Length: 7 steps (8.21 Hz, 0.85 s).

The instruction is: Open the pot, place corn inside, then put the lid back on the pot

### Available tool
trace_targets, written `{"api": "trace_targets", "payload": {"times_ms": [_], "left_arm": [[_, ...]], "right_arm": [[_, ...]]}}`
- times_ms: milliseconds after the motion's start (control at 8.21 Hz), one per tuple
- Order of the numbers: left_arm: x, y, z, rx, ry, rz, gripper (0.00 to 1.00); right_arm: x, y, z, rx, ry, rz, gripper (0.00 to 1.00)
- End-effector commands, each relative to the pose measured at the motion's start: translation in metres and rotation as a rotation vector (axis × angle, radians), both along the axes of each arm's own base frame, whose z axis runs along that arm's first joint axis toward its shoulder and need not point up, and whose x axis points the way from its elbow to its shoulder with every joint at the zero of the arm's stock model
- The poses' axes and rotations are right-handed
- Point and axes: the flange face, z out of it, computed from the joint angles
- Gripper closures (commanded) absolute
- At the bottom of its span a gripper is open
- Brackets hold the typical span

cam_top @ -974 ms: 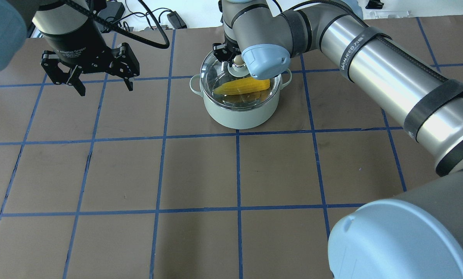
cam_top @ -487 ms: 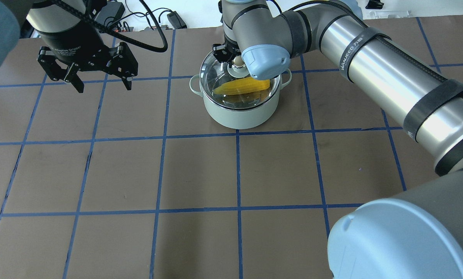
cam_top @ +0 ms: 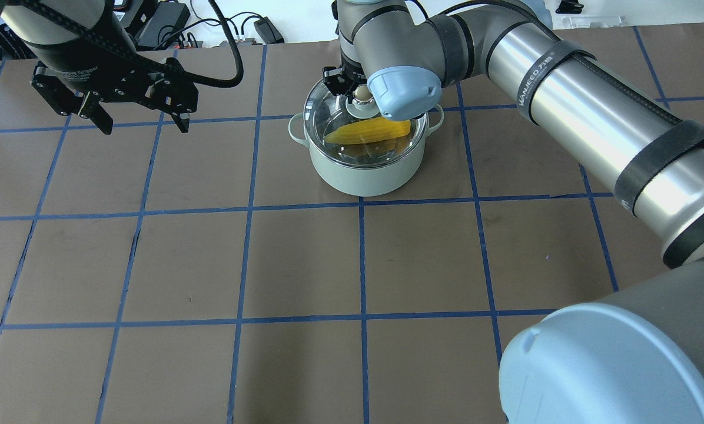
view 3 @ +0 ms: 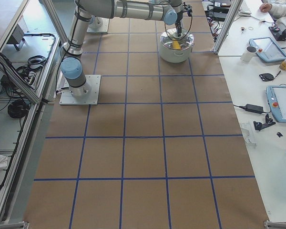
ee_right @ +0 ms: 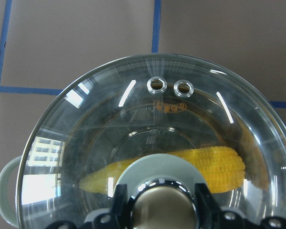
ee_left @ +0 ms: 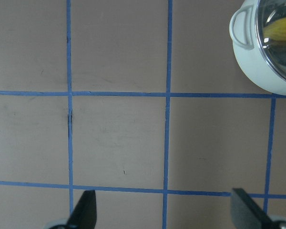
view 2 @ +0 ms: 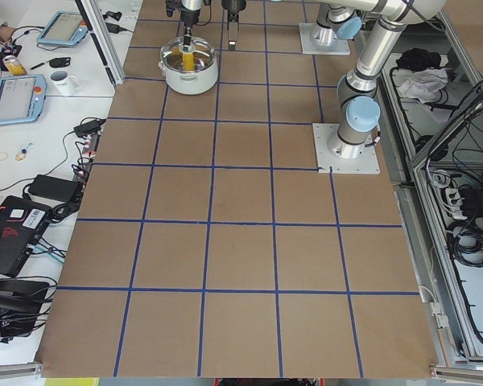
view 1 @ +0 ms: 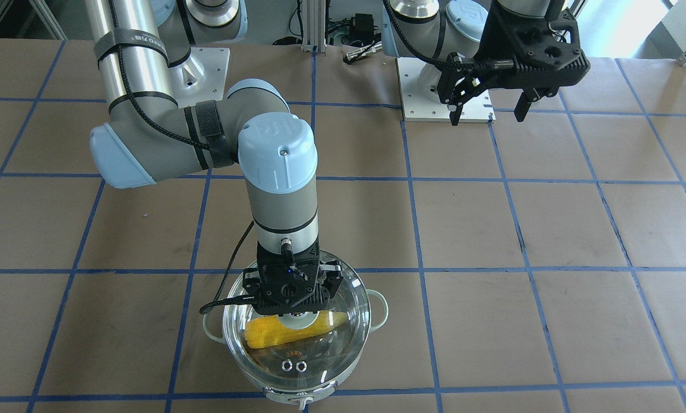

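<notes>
Well, the pot (cam_top: 364, 174) sits near the bench (cam_top: 305, 265) edge across from the robot. The corn (cam_top: 367, 131) lies on its side inside the pot, and it shows through the glass. The lid (view 1: 343, 344) is on top of the pot and covers it all round.

The right claw (ee_right: 163, 202) comes straight down, and its two fingers squeeze the lid's knob (ee_right: 163, 215) from both sides. The left claw (cam_top: 145, 126) hangs high in the air on the robot's left side, well apart from the pot. Its fingers are spread wide and hold nothing. Brown bench with blue lines (cam_top: 362, 259) lies between the left claw and the pot.

From above, the blue cap (cam_top: 402, 88) on the right arm (cam_top: 593, 118) hides part of the lid. The left wrist camera cuts off most of the pot. In the two side views the pot is too small to tell much.
</notes>
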Motion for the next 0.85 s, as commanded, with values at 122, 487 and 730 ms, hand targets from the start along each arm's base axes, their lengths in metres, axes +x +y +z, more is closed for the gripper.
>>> {"api": "trace_targets", "payload": {"times_ms": [122, 487, 730], "left_arm": [[-0.0039, 0.0058, 0.0065, -0.013, 0.038, -0.025, 0.0], [-0.0058, 0.0067, 0.0074, -0.016, 0.043, -0.028, 0.0], [-0.0057, 0.0063, 0.0079, -0.02, 0.042, -0.028, 0.0]], "right_arm": [[-0.0004, 0.0015, -0.0011, 0.017, 0.004, 0.0, 0.57], [-0.0006, 0.0028, -0.0042, 0.028, 0.005, -0.001, 0.57], [-0.0006, 0.0028, -0.0042, 0.028, 0.005, -0.001, 0.57]]}}
